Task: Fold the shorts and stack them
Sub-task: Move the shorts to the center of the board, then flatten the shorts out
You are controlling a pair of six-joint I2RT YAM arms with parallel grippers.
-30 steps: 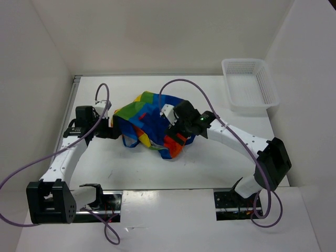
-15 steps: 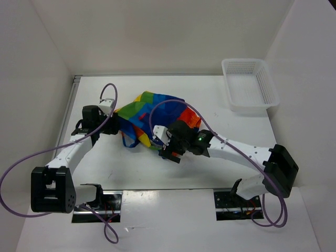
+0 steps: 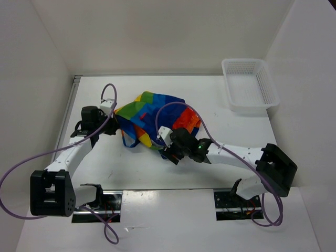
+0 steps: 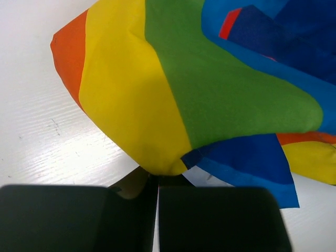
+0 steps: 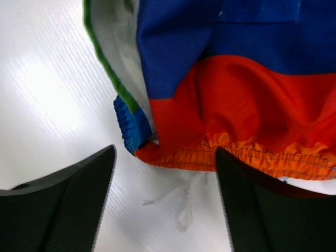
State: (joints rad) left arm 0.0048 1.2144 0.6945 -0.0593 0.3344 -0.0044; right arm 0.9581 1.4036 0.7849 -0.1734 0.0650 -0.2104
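The soft rainbow-striped cloth shorts (image 3: pixel 152 115) lie crumpled in the middle of the white table (image 3: pixel 136 170), well apart from the white plastic mesh basket (image 3: pixel 247 62). The left claw (image 4: pixel 157 181) is pressed together on a yellow-green fold at the heap's left edge, probably anchoring it for spreading. The right claw (image 5: pixel 165 152) gapes wide, its 2 fingers straddling the orange elastic waistband (image 5: pixel 252 157) above the white drawstring (image 5: pixel 184 202), poised to pinch. Bare table on the near and right sides leaves room to pull the cloth flat.
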